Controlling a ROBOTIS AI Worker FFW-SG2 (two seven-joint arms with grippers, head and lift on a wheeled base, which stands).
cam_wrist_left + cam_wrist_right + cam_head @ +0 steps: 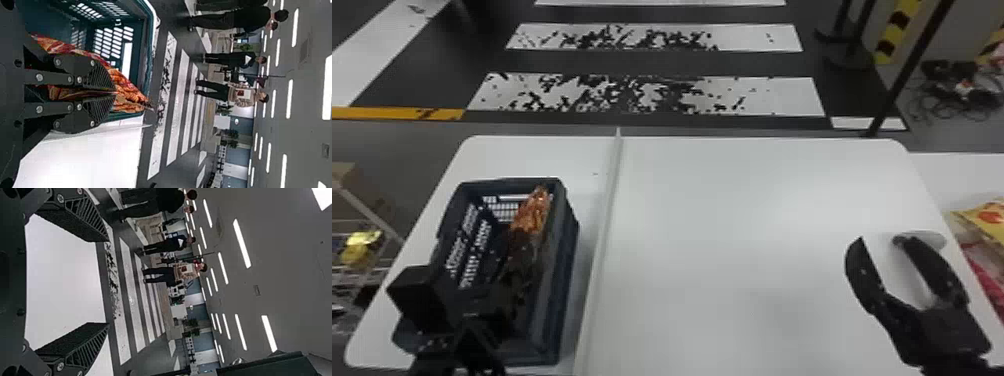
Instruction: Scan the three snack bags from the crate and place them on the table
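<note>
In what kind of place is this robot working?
It looks like a large indoor hall, perhaps for exhibitions or robot demonstrations: long white strip lights on the grey ceiling, a black floor with worn white crossing stripes, and a white table with rounded corners.

My left arm (pixel 457 357) comes in from the head view's bottom edge, its gripper (pixel 492 305) reaching forward. In the wrist view, the 2 ribbed fingers (pixel 100 76) of my left gripper (pixel 116 93) press together at the tips. My right arm (pixel 957 357) enters at lower right, and my right gripper (pixel 880 240) points forward, its 2 black fingers (pixel 864 275) spread wide apart, curving inward.
</note>
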